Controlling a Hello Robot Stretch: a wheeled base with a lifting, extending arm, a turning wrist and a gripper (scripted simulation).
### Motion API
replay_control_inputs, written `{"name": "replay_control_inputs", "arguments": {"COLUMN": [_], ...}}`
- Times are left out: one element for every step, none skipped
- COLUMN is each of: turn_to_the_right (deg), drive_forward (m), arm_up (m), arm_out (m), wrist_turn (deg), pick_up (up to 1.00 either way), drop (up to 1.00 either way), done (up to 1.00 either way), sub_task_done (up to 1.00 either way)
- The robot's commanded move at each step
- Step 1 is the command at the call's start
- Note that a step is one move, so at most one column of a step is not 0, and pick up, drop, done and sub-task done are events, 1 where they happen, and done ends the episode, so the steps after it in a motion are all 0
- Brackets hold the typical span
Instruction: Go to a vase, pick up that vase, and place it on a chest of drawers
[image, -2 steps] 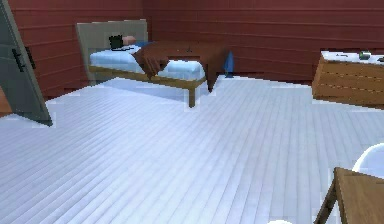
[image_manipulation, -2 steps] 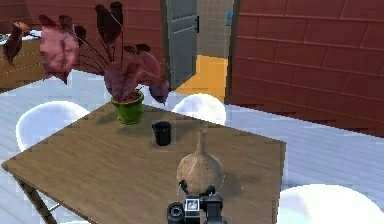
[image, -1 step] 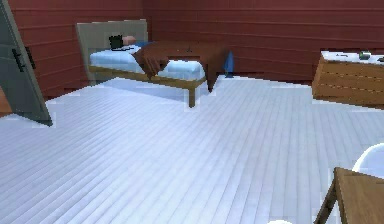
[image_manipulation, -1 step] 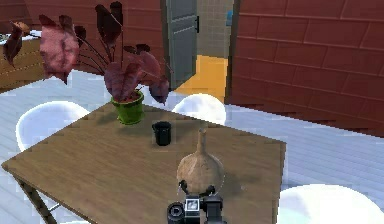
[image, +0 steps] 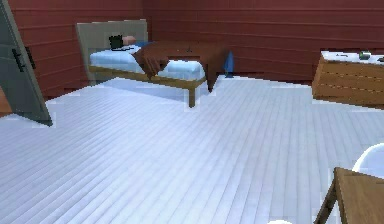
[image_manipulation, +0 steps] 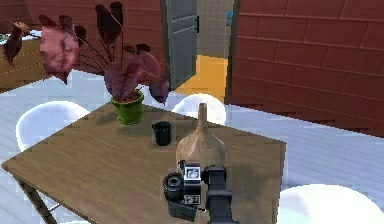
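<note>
Vase (image_manipulation: 202, 145), tan and long-necked, stood on the wooden table (image_manipulation: 80, 165) just beyond your gripper (image_manipulation: 185, 200); you could not tell the jaws' state or whether they held anything. Chest of drawers (image: 348, 80) stood well apart from them.

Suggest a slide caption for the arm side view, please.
Gripper near a tan vase on a wooden table, with a dark cup and red-leaved potted plant beyond.

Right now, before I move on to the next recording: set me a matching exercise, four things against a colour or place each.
Things:
1 vase
2 cup
3 pot
4 drawers

Matches:
a green, under dark red leaves
b black
c tan, narrow neck
d against the red wall

Pairs: 1-c, 2-b, 3-a, 4-d
</note>
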Motion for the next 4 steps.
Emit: {"name": "replay_control_inputs", "arguments": {"turn_to_the_right": [0.0, 0.0, 0.0, 0.0], "drive_forward": [0.0, 0.0, 0.0, 0.0], "arm_up": [0.18, 0.0, 0.0, 0.0], "arm_out": [0.0, 0.0, 0.0, 0.0], "wrist_turn": [0.0, -45.0, -45.0, -45.0], "pick_up": [0.0, 0.0, 0.0, 0.0], "drop": [0.0, 0.0, 0.0, 0.0], "done": [0.0, 0.0, 0.0, 0.0], "sub_task_done": [0.0, 0.0, 0.0, 0.0]}}
